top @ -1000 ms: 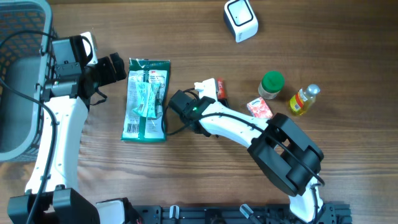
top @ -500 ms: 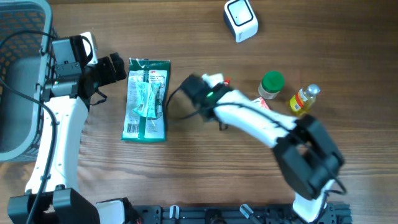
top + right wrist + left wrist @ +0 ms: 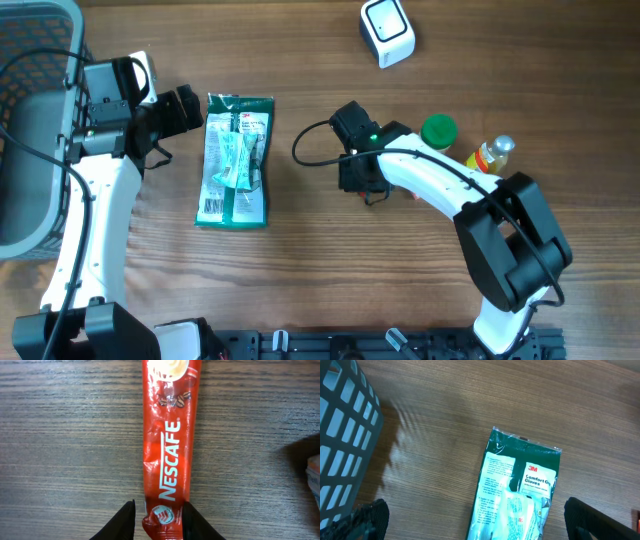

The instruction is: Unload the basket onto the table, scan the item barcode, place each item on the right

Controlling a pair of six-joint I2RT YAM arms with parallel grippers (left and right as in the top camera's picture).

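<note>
Right gripper (image 3: 159, 506) hovering over Nescafe sachet (image 3: 167, 445), lying flat at middle of worktop (image 3: 300, 290); fingers (image 3: 125, 522) narrow, flanking its end, clamp unclear. Advising: pinching squarely, lifting without creasing, turning barcode side toward scanner (image 3: 387, 30) near far edge. Left gripper (image 3: 185, 108) idling, fingers wide

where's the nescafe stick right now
Right wrist view: the Nescafe stick lies on the table, its near end between the fingers of the right hand; overhead, that hand hides it, left of the green-lidded jar.
</note>
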